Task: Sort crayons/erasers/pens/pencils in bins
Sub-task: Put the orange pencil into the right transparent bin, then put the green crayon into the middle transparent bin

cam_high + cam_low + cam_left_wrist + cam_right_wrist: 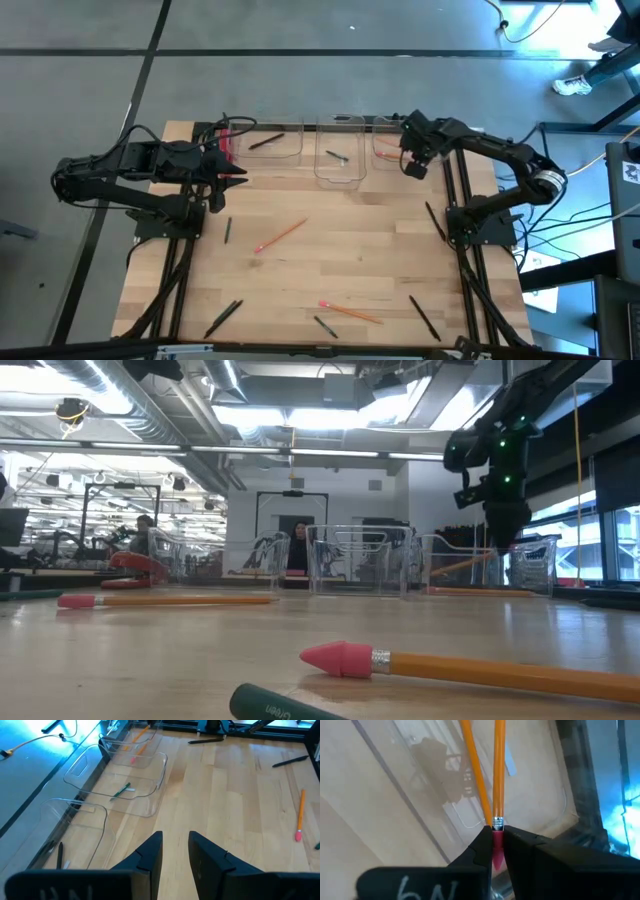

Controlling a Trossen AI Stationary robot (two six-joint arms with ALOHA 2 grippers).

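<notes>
My left end effector (238,178) waits over the left edge of the surface (330,250), just in front of the left bin (270,140). Its fingers stand parted with a clear gap between them and hold nothing. That bin has a black pen (266,141) lying in it.

The middle bin (340,150) holds one short dark crayon (337,156). In front of the bins much is still loose on the surface: an orange pencil (280,236) near the centre, another pencil with a pink tip (350,311) toward the near edge, a crayon (227,231) on the left, and a long pen (424,317) on the right.

My right end effector (414,166) is the one at work. It hangs over the right bin (388,140) with its fingers drawn in narrow on the pink eraser end of a pencil (499,770), whose orange shaft points down into the bin beside a second pencil (474,770) already lying there.

So I judge the step in hand to be the drop of this pencil into the pencil bin. The next move calls for me to part the right fingers so the pencil falls inside the walls, then lift clear and go for another loose piece.
</notes>
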